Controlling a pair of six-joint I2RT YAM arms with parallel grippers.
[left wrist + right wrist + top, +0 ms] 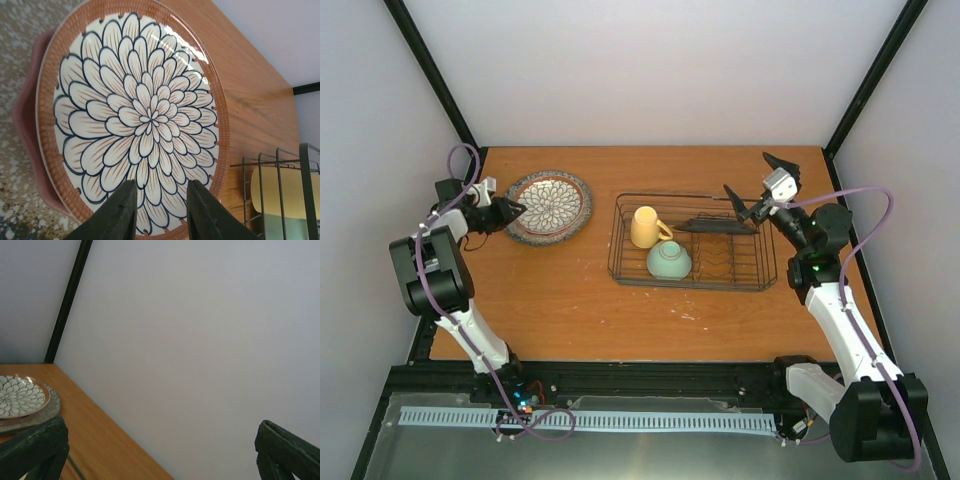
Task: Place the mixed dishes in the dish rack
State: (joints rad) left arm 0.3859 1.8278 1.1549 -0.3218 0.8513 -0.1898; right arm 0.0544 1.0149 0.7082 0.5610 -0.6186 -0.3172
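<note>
The brown petal-patterned plate [552, 202] lies on the pink plate atop a speckled grey plate at the table's back left. My left gripper [516, 212] reaches over their left rim. In the left wrist view its fingers [120, 210] hover over the petal plate [145, 115], jaws a narrow gap apart with nothing between them. The pink plate [30, 115] shows beneath. The black dish rack [760, 262] holds the yellow mug [644, 227], the upturned mint bowl [668, 260] and a dark-rimmed plate [718, 226] lying tilted. My right gripper [757, 182] hangs wide open above the rack's right end.
Black frame posts rise at the back corners, with white walls close behind. The right wrist view faces the back wall, with the stacked plates [17, 396] far left. The rack's wires [280, 165] and the mug [280, 192] edge the left wrist view.
</note>
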